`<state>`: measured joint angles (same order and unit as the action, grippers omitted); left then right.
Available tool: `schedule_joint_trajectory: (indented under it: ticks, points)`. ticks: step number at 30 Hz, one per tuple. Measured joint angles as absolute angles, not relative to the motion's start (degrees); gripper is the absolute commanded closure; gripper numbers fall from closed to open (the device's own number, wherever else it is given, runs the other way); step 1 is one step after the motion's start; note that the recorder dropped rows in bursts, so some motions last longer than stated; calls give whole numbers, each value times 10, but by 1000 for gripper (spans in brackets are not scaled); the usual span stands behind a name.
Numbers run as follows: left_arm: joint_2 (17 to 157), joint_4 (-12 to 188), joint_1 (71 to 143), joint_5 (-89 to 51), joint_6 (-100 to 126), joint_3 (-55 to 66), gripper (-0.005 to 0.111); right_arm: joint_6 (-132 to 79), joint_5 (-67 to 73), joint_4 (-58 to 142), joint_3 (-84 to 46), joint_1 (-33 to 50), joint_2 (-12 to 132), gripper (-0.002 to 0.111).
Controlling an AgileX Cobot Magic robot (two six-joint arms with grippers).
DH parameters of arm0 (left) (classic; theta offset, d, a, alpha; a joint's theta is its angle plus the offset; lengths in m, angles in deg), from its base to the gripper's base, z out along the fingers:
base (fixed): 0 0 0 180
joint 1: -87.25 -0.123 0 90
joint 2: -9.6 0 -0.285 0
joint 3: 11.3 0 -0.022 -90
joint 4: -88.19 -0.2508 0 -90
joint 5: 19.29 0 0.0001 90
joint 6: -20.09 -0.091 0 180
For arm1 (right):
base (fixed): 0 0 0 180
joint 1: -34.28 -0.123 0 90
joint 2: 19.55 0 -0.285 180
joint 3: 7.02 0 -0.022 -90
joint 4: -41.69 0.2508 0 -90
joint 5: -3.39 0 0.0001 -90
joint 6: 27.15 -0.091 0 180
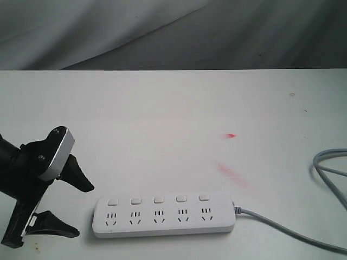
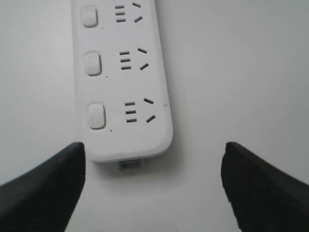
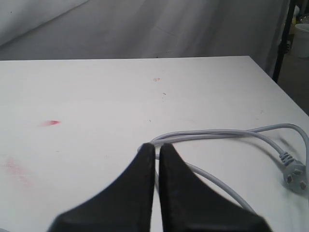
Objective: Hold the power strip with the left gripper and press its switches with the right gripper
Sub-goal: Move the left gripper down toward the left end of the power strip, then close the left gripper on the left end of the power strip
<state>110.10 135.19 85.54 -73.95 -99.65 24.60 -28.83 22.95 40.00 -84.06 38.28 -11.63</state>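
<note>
The white power strip [image 1: 162, 215] lies flat near the table's front edge, with its five switches [image 1: 158, 200] in a row above the sockets. Its grey cable [image 1: 282, 225] runs off to the right. My left gripper [image 1: 85, 210] hovers open at the strip's left end, touching nothing. In the left wrist view the strip's rounded end [image 2: 123, 140] sits between the wide-apart black fingers [image 2: 53, 188], with three switches [image 2: 92, 64] showing. My right gripper [image 3: 155, 147] is out of the exterior view. It is shut and empty over the looped cable [image 3: 217, 133].
Red smears [image 1: 230, 173] and a small red mark [image 1: 231, 135] stain the white table [image 1: 162, 108]. The cable's loop [image 1: 331, 162] lies at the right edge and its plug [image 3: 295, 176] lies beside it. A dark post [image 3: 285, 43] stands beyond the table's corner.
</note>
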Motion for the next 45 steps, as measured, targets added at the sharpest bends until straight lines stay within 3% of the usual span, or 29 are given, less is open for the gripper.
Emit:
schedule_joint_trajectory:
  ticks: [10,17,45]
  points:
    - [1101,1360,855,-736,-997,246,33,-288,229,400,-841,383,-116,105]
    - [1102,1389,855,-733,-997,246,2,-288,229,400,-841,383,-116,105]
    - [1230,1466,859,-726,-997,193,2,-288,229,400,-841,383,-116,105]
